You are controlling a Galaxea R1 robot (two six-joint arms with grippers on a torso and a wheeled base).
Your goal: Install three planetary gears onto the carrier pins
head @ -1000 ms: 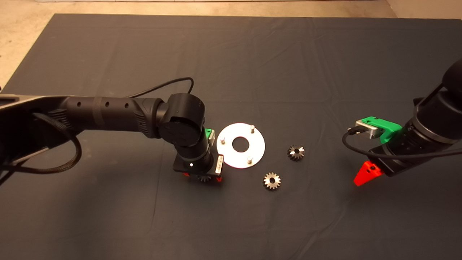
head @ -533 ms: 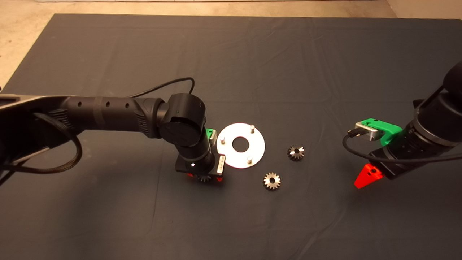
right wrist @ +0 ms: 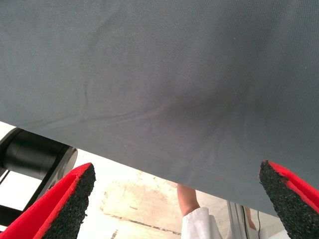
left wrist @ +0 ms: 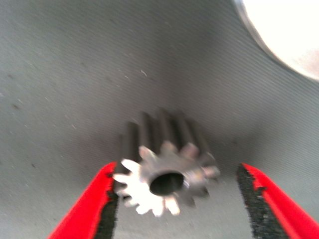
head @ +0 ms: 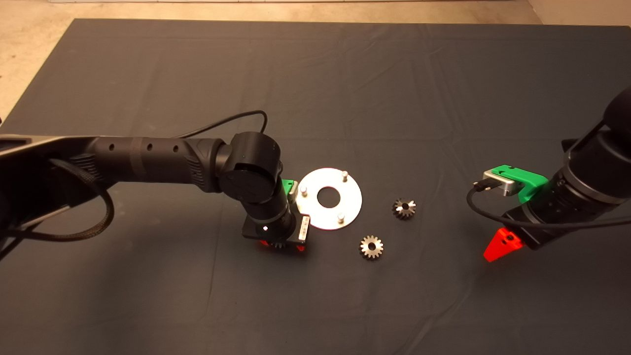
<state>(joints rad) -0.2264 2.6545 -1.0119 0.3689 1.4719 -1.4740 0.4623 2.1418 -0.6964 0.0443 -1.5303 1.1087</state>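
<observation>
We see the left gripper (left wrist: 177, 199) spread around a planetary gear (left wrist: 162, 167) on the mat (head: 345, 88), one pad perhaps touching, just beside the disc (head: 329, 198) with its carrier pins (head: 340, 216), two gears (head: 371, 246) nearby, right gripper (right wrist: 177, 199) open, idle at the right.

You are looking down at a dark mat (head: 315, 74) that is covering the table, wrinkling faintly across its far half. Lying flat near its middle is a shiny round disc (head: 329, 198) with a large centre hole, and three carrier pins (head: 340, 216) are standing up from it. Two planetary gears are resting on the mat to the disc's right, apart from each other: one (head: 403, 208) sitting level with the disc, the other (head: 371, 247) lying nearer. A third gear (left wrist: 162, 167) is sitting on the mat just beside the disc's near left edge. Pale floor (head: 29, 54) is showing past the mat's far left corner.
</observation>
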